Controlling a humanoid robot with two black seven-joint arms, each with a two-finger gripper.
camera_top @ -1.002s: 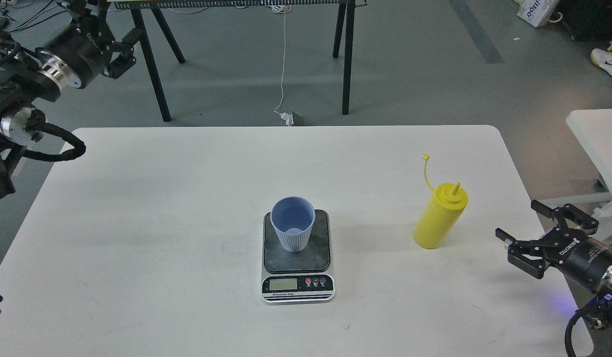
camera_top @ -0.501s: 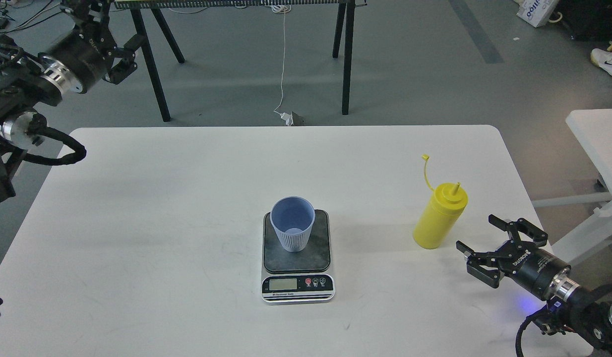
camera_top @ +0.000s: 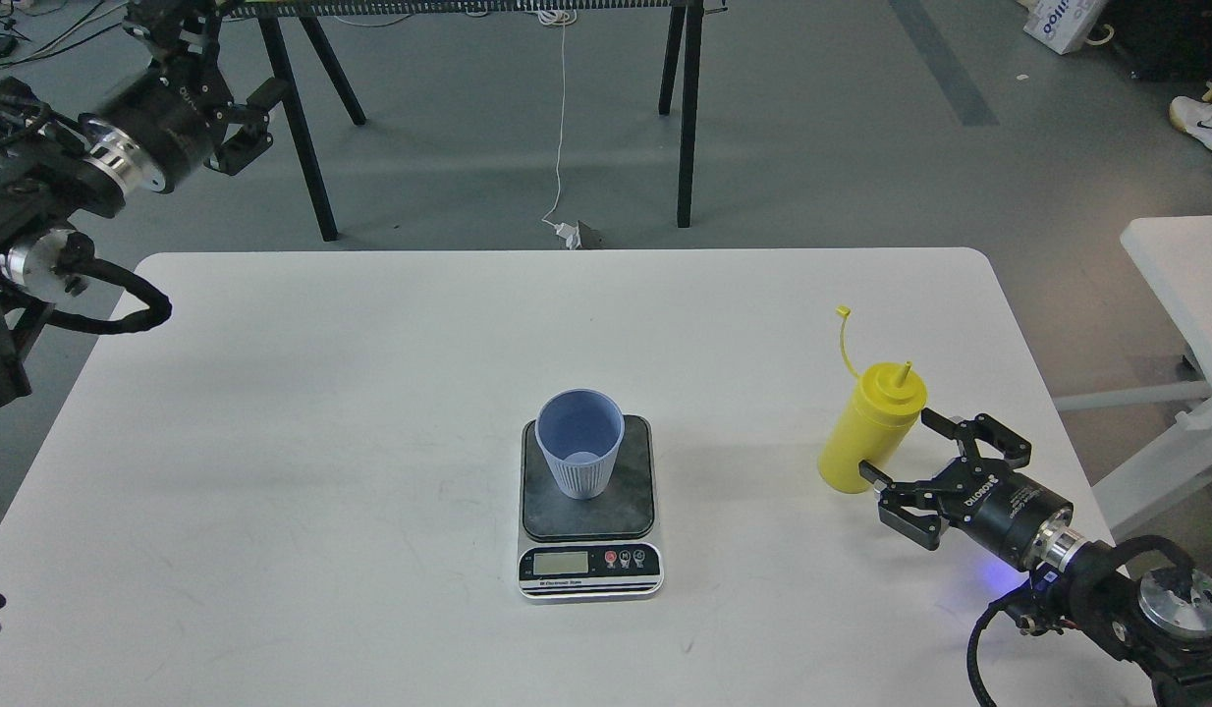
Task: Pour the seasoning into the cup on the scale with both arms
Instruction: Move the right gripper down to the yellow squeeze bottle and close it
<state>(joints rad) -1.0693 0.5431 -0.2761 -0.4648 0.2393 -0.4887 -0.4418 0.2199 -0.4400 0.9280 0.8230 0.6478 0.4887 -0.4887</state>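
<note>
Seasoning [camera_top: 869, 429]: upright on the table [camera_top: 321, 412], right of the scale, cap off and hanging on its tether.
Cup [camera_top: 578, 457]: on the scale [camera_top: 588, 511], looks empty.
Right gripper [camera_top: 896, 454]: fingers spread wide, just beside the bottle's lower body, holding nothing.
Left gripper [camera_top: 235, 123]: raised off the table at far left; wide open.
Done: nothing poured, bottle not grasped.
Left: grasp, lift, carry to the cup, tip and squeeze.

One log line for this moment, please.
phase: reach | right gripper: open, beside bottle, no grasp | left gripper: raised off table | cup: upright on scale
</note>
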